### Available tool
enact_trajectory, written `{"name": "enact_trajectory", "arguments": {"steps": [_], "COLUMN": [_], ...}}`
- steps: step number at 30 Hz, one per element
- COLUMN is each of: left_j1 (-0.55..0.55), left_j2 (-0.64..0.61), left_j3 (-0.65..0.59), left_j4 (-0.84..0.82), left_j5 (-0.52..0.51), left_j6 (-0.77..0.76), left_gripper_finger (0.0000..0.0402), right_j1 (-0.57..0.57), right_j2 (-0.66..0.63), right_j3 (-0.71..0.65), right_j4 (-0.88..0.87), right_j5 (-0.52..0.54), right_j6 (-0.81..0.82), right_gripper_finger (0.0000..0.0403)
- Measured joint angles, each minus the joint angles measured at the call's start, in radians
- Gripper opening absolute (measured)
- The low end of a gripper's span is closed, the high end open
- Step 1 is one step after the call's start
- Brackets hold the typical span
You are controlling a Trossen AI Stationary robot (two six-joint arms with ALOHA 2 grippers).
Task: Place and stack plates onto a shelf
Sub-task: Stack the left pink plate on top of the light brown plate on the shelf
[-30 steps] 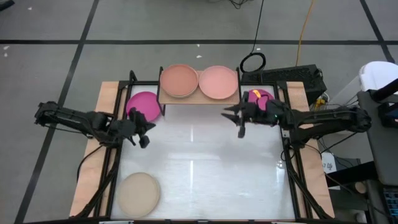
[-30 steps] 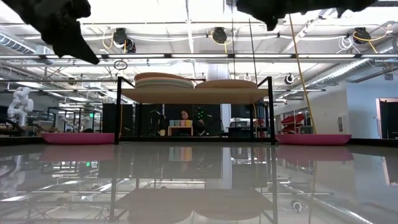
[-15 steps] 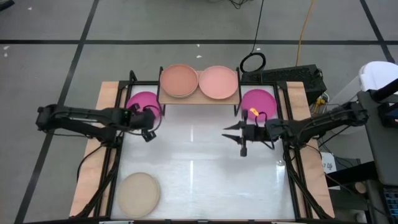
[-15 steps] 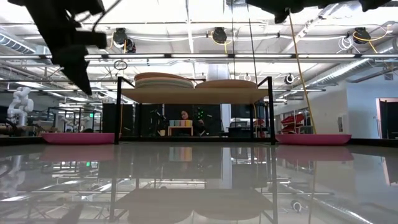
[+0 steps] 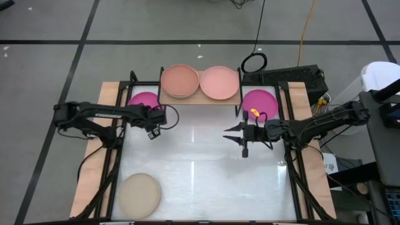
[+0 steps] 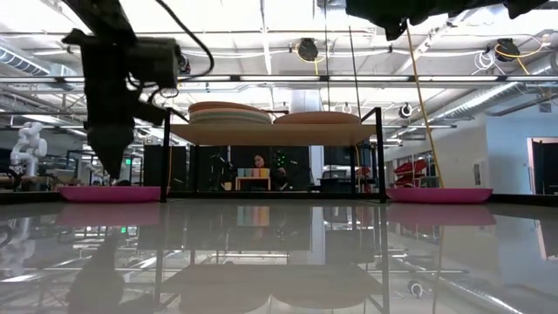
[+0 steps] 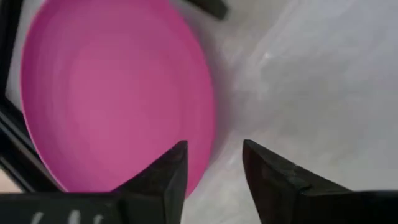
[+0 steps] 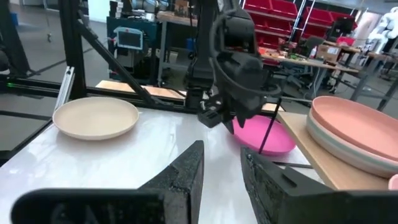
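We see bright, even light from ceiling lamps [image 6: 307, 50] overhead (plain in the low view). The glossy table [image 5: 206, 169] throws back white glare streaks and, seen level, mirrors the room. The magenta plate [image 7: 106, 93] looks soft with blur. Shadows are faint.

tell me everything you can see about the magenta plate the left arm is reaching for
The magenta plate is round, shallow and matte, with a low raised rim. It lies flat and right side up on the white table, beside the left legs of the shelf, and nothing is in it. The left end effector hangs just over its near edge with fingers open, not yet touching it. The arm hides part of the plate from above.
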Motion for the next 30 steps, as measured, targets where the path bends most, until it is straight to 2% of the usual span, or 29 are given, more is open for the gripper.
{"name": "enact_trajectory", "arguments": {"steps": [7,15,18,24,30], "left_j1": [0.074,0.167,0.173,0.149,0.067], "left_j2": [0.098,0.114,0.111,0.101,0.09], "left_j3": [-0.002,-0.092,-0.123,-0.111,-0.035], "left_j4": [0.066,0.207,0.237,0.225,0.066], "left_j5": [0.032,0.106,0.114,0.124,0.161], "left_j6": [0.047,0.106,0.104,0.073,-0.028], "left_gripper_finger": [0.0172,0.0168,0.0137,0.0022,0.0012], "right_j1": [0.0,0.0,0.0,0.0,0.0], "right_j2": [0.0,0.0,0.0,0.0,0.0], "right_j3": [-0.018,-0.077,-0.077,-0.077,-0.077], "right_j4": [0.019,0.095,0.099,0.115,0.129], "right_j5": [0.0,0.001,0.001,0.001,0.001], "right_j6": [0.002,0.002,0.002,0.002,0.003], "right_gripper_finger": [0.0091,0.0091,0.0091,0.0091,0.0091]}}
